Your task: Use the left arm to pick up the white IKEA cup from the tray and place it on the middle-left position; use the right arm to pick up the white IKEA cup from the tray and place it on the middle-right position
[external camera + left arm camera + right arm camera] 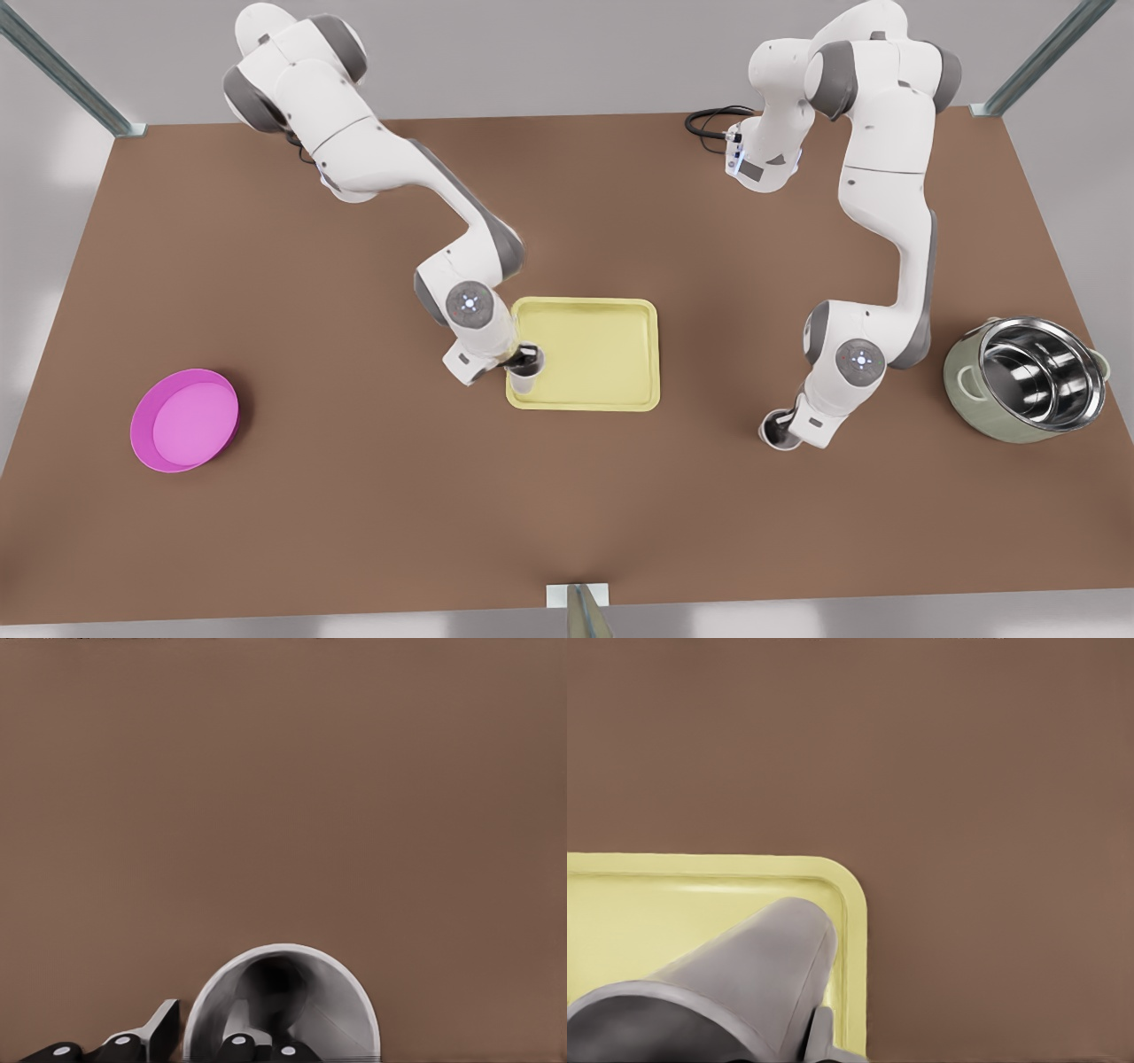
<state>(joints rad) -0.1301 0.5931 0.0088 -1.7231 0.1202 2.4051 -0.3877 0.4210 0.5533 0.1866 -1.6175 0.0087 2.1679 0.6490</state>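
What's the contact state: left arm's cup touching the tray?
Apart. The front view shows the white cup at the left end effector well off the tray, with bare brown table between them.

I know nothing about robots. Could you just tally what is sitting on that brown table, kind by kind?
White cups: 2, one at the tray's corner under the right gripper, one on bare table at the left gripper
Yellow tray: 1
Pink dish: 1
Metal pot: 1
Total: 5
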